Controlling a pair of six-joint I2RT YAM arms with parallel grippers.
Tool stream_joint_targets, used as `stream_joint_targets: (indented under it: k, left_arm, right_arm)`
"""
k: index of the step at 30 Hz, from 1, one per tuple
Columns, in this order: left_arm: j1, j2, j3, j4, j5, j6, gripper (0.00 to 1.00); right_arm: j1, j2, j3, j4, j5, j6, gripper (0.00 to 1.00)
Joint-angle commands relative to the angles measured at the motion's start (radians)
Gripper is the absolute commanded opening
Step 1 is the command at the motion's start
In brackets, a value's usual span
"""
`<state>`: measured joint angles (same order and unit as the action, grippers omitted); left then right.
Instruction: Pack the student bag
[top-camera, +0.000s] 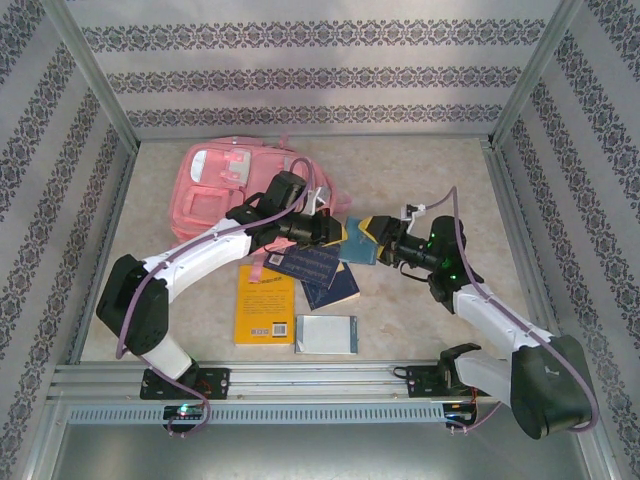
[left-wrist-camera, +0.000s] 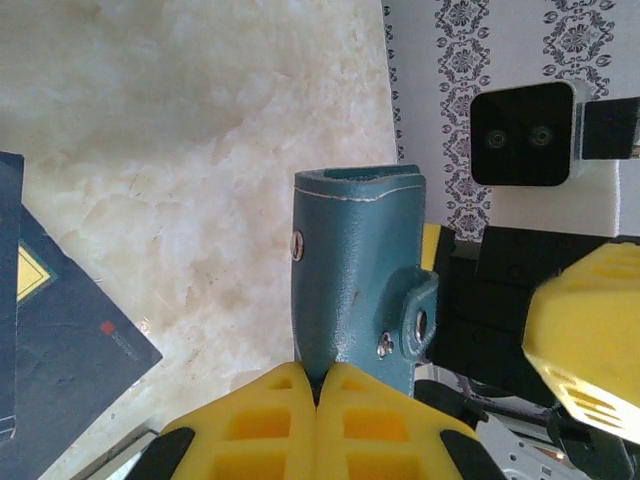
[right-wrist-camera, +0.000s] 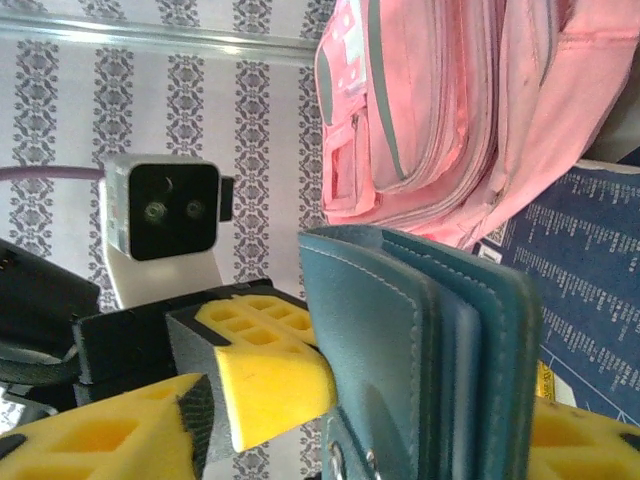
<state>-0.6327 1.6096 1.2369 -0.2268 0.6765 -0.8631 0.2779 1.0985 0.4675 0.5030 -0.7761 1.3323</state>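
Handover: a teal leather notebook (top-camera: 358, 241), pinched in the closed left gripper (left-wrist-camera: 318, 386), is straddled by the part-open right gripper (right-wrist-camera: 430, 410). It is gripped by the left hand only. A firm right-hand hold is called for before the student bag (top-camera: 215, 185) is packed.

Bare marble tabletop (top-camera: 440, 170) open at far right; centre blocked by pink backpack (top-camera: 225, 185), left arm (top-camera: 195, 258) and right arm (top-camera: 480, 300) meeting at a teal case (top-camera: 358, 242), books (top-camera: 265, 305) below, apparently four.

Teal case (top-camera: 358, 241) hangs near yellow book (top-camera: 264, 308), navy books (top-camera: 334, 289), pale booklet (top-camera: 327, 334).
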Motion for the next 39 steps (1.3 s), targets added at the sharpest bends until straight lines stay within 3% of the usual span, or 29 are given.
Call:
stream_joint_targets:
  k: [1, 5, 7, 10, 14, 21, 25, 30, 39]
  left_arm:
    - [0.010, -0.022, 0.000, -0.019, -0.004, 0.027, 0.00]
    - [0.010, -0.029, -0.003, -0.002, -0.005, 0.021, 0.05]
    - [0.009, -0.037, -0.005, -0.011, -0.012, 0.024, 0.18]
    - [0.011, -0.043, 0.010, -0.065, -0.034, 0.052, 0.45]
    - [0.053, -0.049, 0.087, -0.231, -0.156, 0.122, 0.59]
    - [0.207, -0.008, 0.201, -0.369, -0.334, 0.212, 0.62]
    - [0.300, 0.074, 0.266, -0.369, -0.349, 0.241, 0.62]
    - [0.375, 0.239, 0.380, -0.313, -0.289, 0.269, 0.60]
    - [0.374, 0.485, 0.584, -0.259, -0.181, 0.297, 0.52]
  right_arm:
    - [0.029, 0.016, 0.043, 0.036, -0.010, -0.008, 0.54]
    - [0.027, 0.014, 0.046, -0.005, 0.009, -0.027, 0.34]
    - [0.023, 0.009, 0.052, -0.039, 0.020, -0.045, 0.24]
    - [0.019, -0.002, 0.056, -0.090, 0.031, -0.069, 0.15]
    - [0.012, -0.053, 0.064, -0.265, 0.084, -0.143, 0.05]
    - [0.005, -0.144, 0.067, -0.546, 0.170, -0.254, 0.04]
    - [0.004, -0.170, 0.082, -0.646, 0.175, -0.287, 0.04]
    - [0.002, -0.198, 0.115, -0.775, 0.182, -0.335, 0.05]
    - [-0.039, -0.203, 0.127, -0.861, 0.154, -0.363, 0.04]
